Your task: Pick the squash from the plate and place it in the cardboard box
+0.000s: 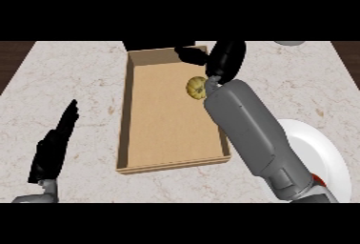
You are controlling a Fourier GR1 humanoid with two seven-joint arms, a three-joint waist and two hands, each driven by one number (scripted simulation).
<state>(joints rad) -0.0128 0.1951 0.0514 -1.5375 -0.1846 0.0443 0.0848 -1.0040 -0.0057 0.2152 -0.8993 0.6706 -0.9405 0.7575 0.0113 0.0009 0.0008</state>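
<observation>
While one squash [196, 88] lies inside the one cardboard box [151, 138], close to the box's right wall and toward its far end, one white plate [325, 157] with a red object on it sits near the counter's [77, 76] right edge, partly behind the right forearm. Two hands show. The right hand [226, 59] hangs over the box's far right corner, just beyond the squash; its fingers [191, 55] point left across the far wall, loosely spread, and they hold nothing. Whether the hand's lower edge touches the squash I cannot tell, since the wrist covers that spot. The left hand [53, 147] rests near the counter's near left corner, well apart from the box, with its fingers straight and together, pointing away from the near edge, holding nothing.
</observation>
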